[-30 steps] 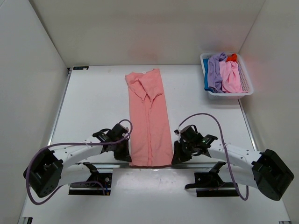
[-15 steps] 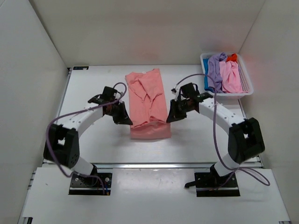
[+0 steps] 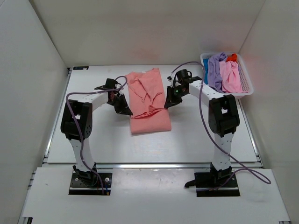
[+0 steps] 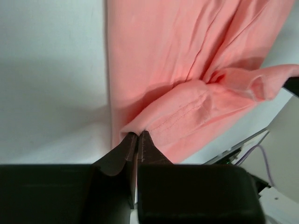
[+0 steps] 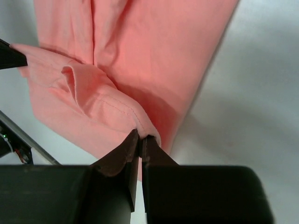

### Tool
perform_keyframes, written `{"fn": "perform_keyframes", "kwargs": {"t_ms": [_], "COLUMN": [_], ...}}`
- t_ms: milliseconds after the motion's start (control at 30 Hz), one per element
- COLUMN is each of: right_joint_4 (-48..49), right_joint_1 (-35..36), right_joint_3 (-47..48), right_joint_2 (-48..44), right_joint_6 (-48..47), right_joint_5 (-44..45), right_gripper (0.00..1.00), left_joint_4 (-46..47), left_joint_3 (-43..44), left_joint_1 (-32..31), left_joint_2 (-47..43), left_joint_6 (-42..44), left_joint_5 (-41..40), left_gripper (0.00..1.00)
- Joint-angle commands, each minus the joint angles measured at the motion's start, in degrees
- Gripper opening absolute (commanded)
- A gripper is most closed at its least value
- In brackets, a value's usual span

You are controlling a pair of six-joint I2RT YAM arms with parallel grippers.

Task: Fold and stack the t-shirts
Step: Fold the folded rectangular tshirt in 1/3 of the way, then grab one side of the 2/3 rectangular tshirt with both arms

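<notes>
A salmon-pink t-shirt lies lengthwise in the middle of the table, its near end doubled back over the rest. My left gripper is shut on the hem corner at the shirt's left side; in the left wrist view the stitched hem comes out from between the closed tips. My right gripper is shut on the opposite hem corner, and the right wrist view has the hem pinched at the tips. More t-shirts, lavender, light pink, blue and orange-red, sit heaped in the basket.
A white slotted basket stands at the back right of the table. White walls close in the table on three sides. Purple cables loop from both arms above the surface.
Both grippers have carried the shirt's near hem from the table's front edge toward the back, folding the lower part over the upper part. The arms now reach far forward.
</notes>
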Motion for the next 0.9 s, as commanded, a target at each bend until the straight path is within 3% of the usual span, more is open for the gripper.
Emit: {"fn": "perform_keyframes", "kwargs": {"t_ms": [0,133,200,333,400,633,733,867], "right_joint_4": [-1.26,-0.57,2.06,9.18,10.94,14.10,18.76,25.26], "right_joint_1": [-1.12,-2.17,-3.49,-5.78,-6.30,-6.05,-4.20,-2.27], "right_joint_3": [7.42,12.80,12.90,5.72,1.66,-19.69,-30.57,-38.42], "right_joint_2": [2.20,4.49,3.45,-2.78,-6.21,-16.50,-20.02,-21.96], "right_joint_6": [-2.31,-1.35,0.68,4.19,4.72,6.57,8.85,14.20], "right_joint_5": [-0.85,-0.50,-0.76,0.99,2.31,3.02,3.02,1.97], "right_gripper": [0.01,0.15,0.31,0.59,0.66,0.68,0.66,0.64], "left_joint_4": [1.91,4.02,7.16,17.45,18.87,18.69,22.82,29.85], "left_joint_3": [6.30,10.51,10.35,0.63,-5.18,-20.22,-30.22,-36.67], "left_joint_1": [1.09,3.01,4.68,6.97,7.50,0.75,-3.12,-5.59], "left_joint_2": [1.13,3.25,2.03,-3.95,-7.20,-16.68,-21.17,-25.22], "left_joint_6": [-0.51,-3.31,-5.68,-12.36,-12.73,-12.54,-17.27,-22.56], "left_joint_5": [1.78,3.89,3.28,0.99,0.38,-3.48,-7.43,-9.64], "left_gripper": [0.13,0.39,0.46,0.61,0.63,0.68,0.67,0.67]}}
